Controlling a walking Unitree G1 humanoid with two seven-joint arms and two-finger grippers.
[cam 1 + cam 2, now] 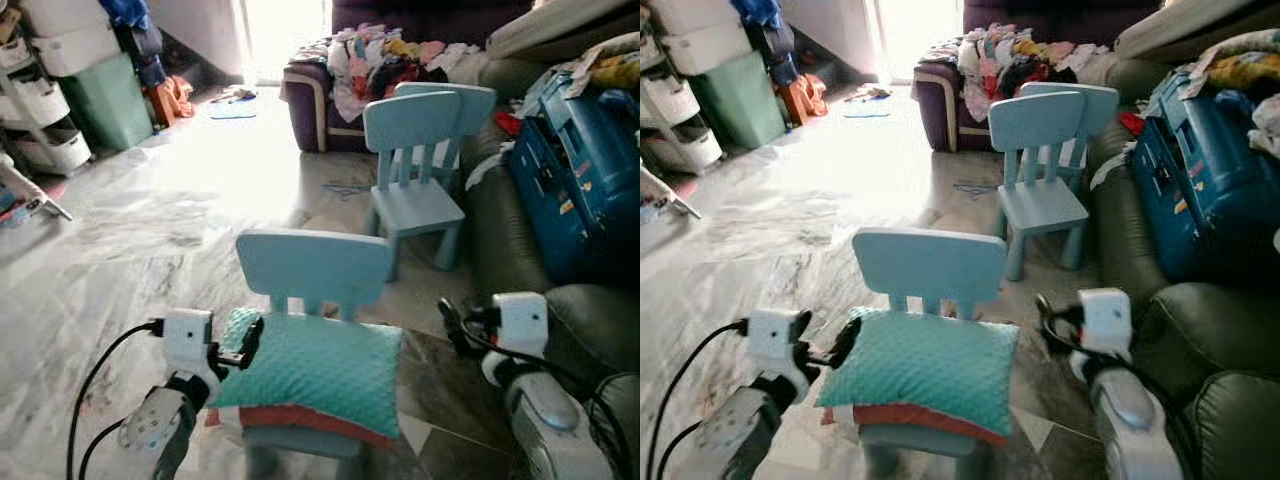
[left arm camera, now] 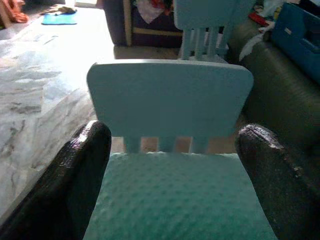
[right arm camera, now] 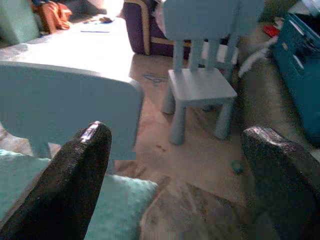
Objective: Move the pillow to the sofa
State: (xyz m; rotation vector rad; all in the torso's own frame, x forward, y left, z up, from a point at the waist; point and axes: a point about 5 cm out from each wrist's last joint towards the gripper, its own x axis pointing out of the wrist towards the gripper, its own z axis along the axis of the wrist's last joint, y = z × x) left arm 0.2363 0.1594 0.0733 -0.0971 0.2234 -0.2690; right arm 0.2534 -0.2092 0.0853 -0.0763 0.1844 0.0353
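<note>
A teal dimpled pillow [image 1: 310, 365] with a red underside lies on the seat of a small light-blue chair [image 1: 315, 265] just in front of me. My left gripper [image 1: 245, 345] is at the pillow's left edge. In the left wrist view its fingers [image 2: 85, 165] stand wide open with the pillow [image 2: 175, 200] between them. My right gripper [image 1: 455, 325] hangs open to the right of the pillow, apart from it, and the pillow's corner [image 3: 125, 200] lies beside one finger [image 3: 90, 165]. The dark green sofa [image 1: 590, 310] runs along the right.
A second blue chair [image 1: 415, 150] stands behind the first. A big blue case [image 1: 575, 180] lies on the green sofa. A purple seat [image 1: 310, 110] heaped with clothes is at the back. Storage drawers [image 1: 50, 110] and a green bin [image 1: 105, 100] line the left wall.
</note>
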